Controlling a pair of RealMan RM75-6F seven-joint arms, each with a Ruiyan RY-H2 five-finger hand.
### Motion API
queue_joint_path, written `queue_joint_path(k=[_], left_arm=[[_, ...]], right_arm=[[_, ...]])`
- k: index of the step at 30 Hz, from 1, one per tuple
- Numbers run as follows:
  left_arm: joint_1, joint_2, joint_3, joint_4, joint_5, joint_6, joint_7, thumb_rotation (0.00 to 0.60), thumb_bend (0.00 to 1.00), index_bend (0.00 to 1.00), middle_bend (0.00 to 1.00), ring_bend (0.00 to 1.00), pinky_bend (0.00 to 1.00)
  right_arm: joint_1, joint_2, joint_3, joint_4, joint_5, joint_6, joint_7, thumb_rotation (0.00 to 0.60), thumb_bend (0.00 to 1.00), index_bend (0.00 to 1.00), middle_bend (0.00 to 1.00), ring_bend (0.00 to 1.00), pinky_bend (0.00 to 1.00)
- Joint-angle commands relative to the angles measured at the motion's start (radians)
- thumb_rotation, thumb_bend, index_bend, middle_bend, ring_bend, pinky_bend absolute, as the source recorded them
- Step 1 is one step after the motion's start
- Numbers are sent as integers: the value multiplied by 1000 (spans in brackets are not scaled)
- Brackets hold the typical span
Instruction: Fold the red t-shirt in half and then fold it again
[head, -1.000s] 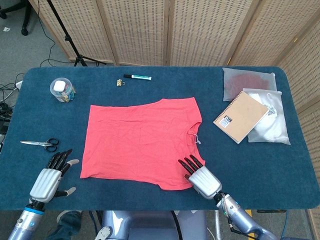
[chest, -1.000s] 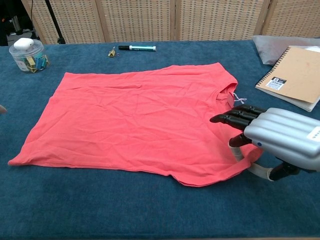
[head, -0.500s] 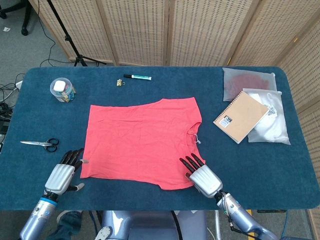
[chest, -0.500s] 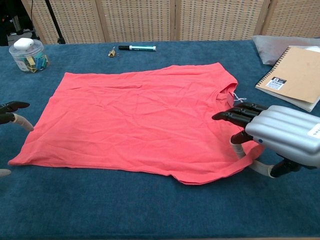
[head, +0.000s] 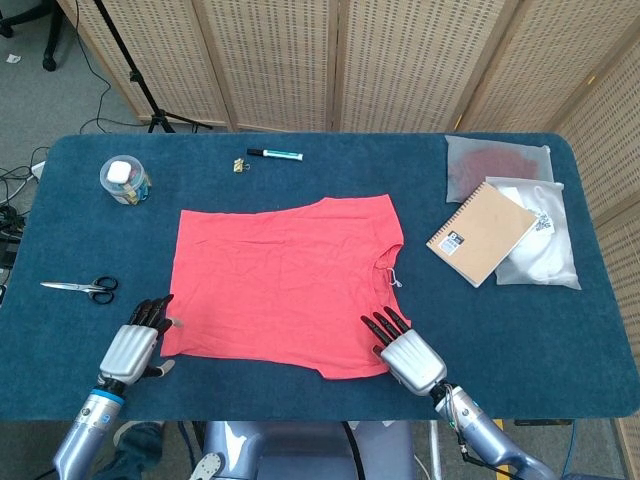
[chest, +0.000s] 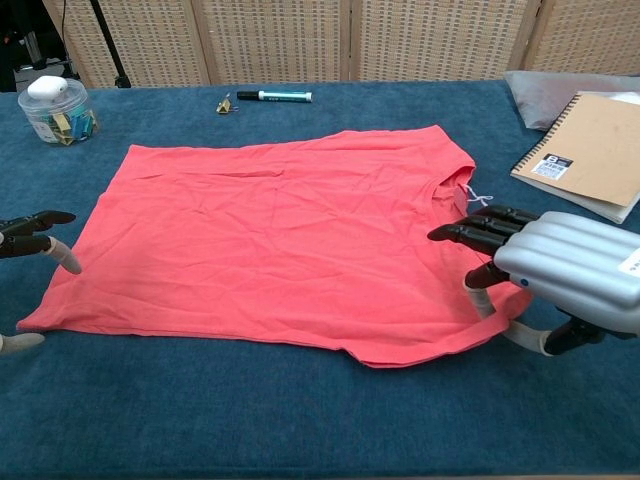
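The red t-shirt (head: 282, 281) lies flat on the table (head: 300, 390) (both near corners flanked), the left robot hand (head: 135, 344) spread, holding nothing, and the right robot hand (head: 405, 355) holding the near-right corner.

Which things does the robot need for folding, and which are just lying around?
For the job:
flat red cotton t-shirt
left hand, at its near-left corner
right hand, at its near-right corner

Just lying about:
steel scissors
clear plastic jar
green marker pen
brown spiral notebook
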Motion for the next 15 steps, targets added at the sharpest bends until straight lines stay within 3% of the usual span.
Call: queue_joint_path(k=[1,15], left_arm=[[-2,-6,2,4,-4,0,5,600,231,355,0,0,0],[-8,-34,4,20,-31,-6,23,600,333,404,0,0,0]], right_arm=[[0,1,0,0,2,0,2,600,466,568,53,0,0],[0,-1,0,-1,5,-2,0,600,466,568,53,0,0]])
